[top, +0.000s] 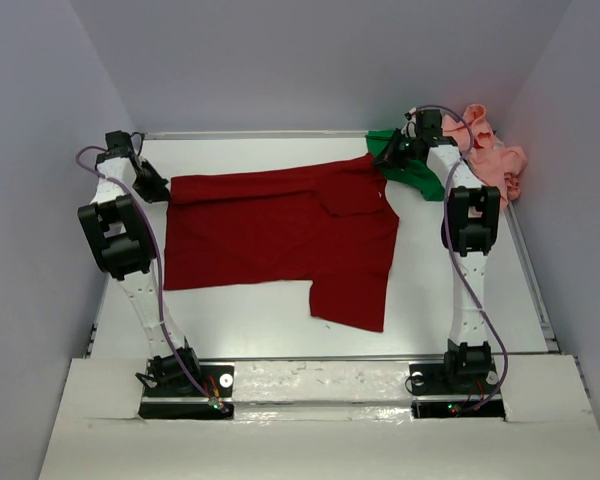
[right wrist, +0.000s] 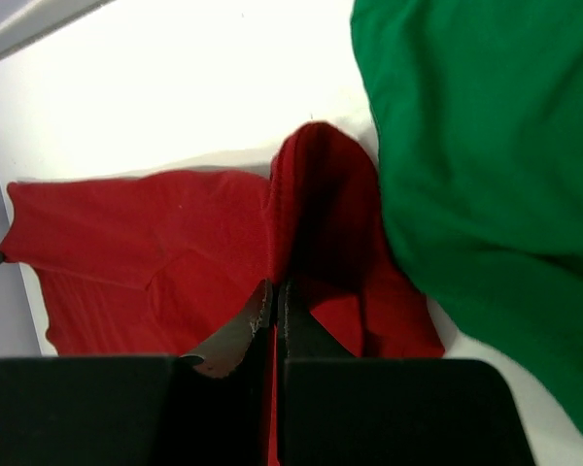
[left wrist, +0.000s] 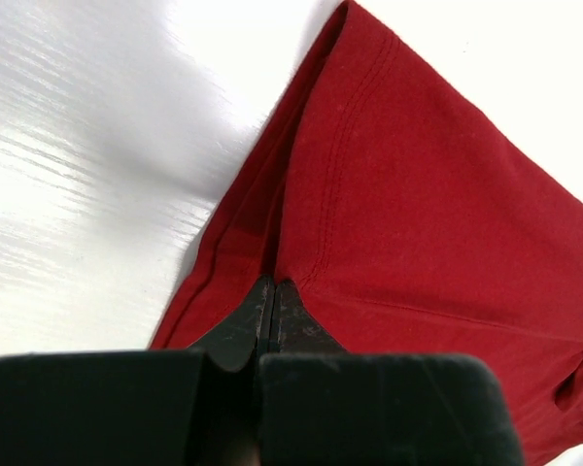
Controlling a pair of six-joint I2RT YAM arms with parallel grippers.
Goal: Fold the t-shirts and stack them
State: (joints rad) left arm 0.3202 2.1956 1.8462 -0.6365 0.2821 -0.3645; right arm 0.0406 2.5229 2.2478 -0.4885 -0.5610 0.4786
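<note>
The dark red t-shirt [top: 280, 235] lies spread across the middle of the table. My left gripper [top: 158, 187] is shut on its far left corner, and the hem fold [left wrist: 301, 223] runs up from the pinch between the closed fingertips [left wrist: 273, 287]. My right gripper [top: 388, 153] is shut on the shirt's far right corner, where red cloth [right wrist: 316, 214] bunches up at the closed tips [right wrist: 278, 287]. The bright green t-shirt [top: 412, 172] lies crumpled just right of that corner [right wrist: 476, 194]. In the far right corner sits the salmon pink t-shirt [top: 495, 160], bunched up.
The white table [top: 270, 315] has a raised rim along its back [top: 260, 134] and right side [top: 535, 290]. Grey walls close in on the left, back and right. Both arm bases [top: 185, 385] [top: 460, 380] stand at the near edge.
</note>
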